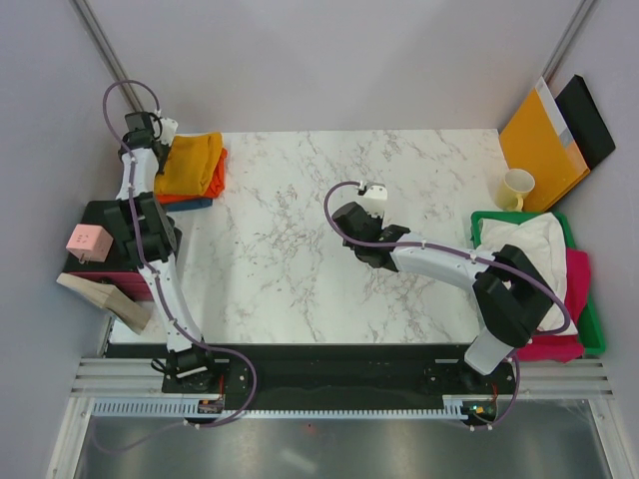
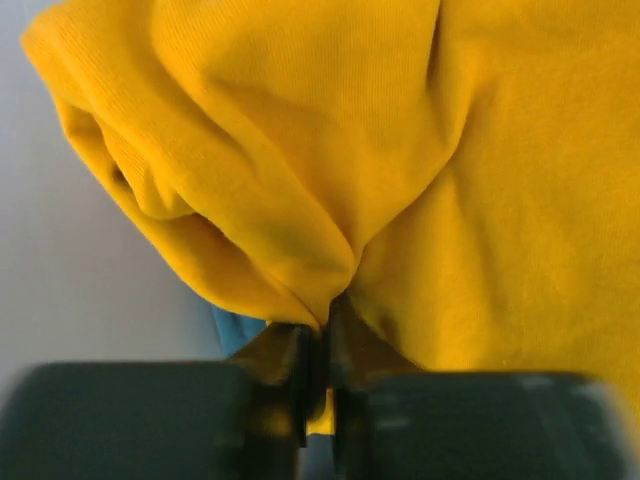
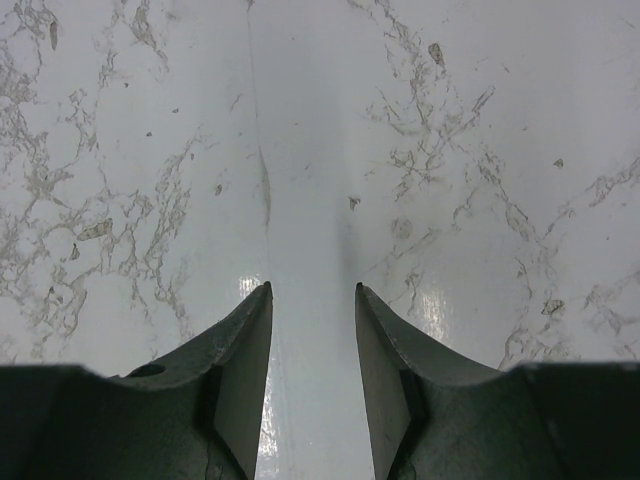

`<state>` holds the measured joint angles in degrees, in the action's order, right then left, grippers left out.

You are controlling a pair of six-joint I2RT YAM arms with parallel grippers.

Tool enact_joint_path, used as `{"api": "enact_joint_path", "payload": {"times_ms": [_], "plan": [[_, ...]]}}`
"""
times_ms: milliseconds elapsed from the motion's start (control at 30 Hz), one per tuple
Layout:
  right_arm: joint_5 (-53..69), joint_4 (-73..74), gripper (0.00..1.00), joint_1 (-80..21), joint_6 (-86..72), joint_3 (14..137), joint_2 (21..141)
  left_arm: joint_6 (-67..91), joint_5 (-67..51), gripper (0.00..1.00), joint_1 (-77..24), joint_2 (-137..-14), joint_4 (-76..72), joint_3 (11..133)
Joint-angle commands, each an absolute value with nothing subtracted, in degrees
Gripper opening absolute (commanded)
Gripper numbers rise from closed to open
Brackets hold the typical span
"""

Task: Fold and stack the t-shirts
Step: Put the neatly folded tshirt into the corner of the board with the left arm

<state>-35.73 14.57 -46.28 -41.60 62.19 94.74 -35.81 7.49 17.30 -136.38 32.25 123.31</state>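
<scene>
One mustard tee (image 2: 400,150) fold tight in left claw (image 2: 318,340); right claw (image 3: 312,340) spread over table (image 3: 450,150).

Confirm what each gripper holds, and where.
Left gripper: jaws shut on a pinched fold of the yellow t-shirt. Right gripper: open, holds nothing.

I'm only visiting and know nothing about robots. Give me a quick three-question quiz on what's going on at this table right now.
1. True or false: the right tool is holding a shirt.
2. Which shirt does the left tool pinch? A) white B) mustard-yellow C) magenta
3. What container does the white shirt lie in?

Key:
1. False. Its jaws stand open over the bare marble table.
2. B, the mustard-yellow shirt.
3. The green bin.
</scene>
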Motion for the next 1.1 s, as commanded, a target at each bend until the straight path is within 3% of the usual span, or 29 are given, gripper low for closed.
{"api": "enact_joint_path", "payload": {"times_ms": [0,33,100,133,367,600,833,1067], "plan": [[-35.8,13.9,0.46,-46.5,-42.5,64.1,94.5,-35.4,10.6,0.35,17.9,-136.1,31.4,122.7],[-35.7,13.9,0.46,-46.5,-42.4,64.3,94.7,-34.4,9.9,0.62,18.0,-135.4,31.3,122.3],[-35.6,13.9,0.46,-46.5,-42.1,64.8,94.9,-32.9,7.0,0.93,18.3,-133.4,31.1,121.8],[-35.5,13.9,0.47,-46.6,-42.1,65.0,95.1,-31.3,6.0,0.99,18.3,-132.7,31.1,121.7],[-34.8,13.9,0.46,-46.6,-41.9,66.3,96.4,-21.7,-6.7,1.00,18.4,-123.2,30.2,118.1],[-33.8,14.3,0.46,-47.3,-41.8,68.6,98.3,-12.3,-28.2,1.00,16.8,-117.0,29.7,112.8],[-35.0,17.4,0.45,-48.3,-41.5,71.6,98.4,-14.1,-27.1,1.00,12.5,-115.4,32.2,105.1],[-37.2,20.2,0.46,-48.4,-40.6,71.1,96.3,-16.6,-18.1,1.00,3.1,-96.8,27.8,85.8]]}}
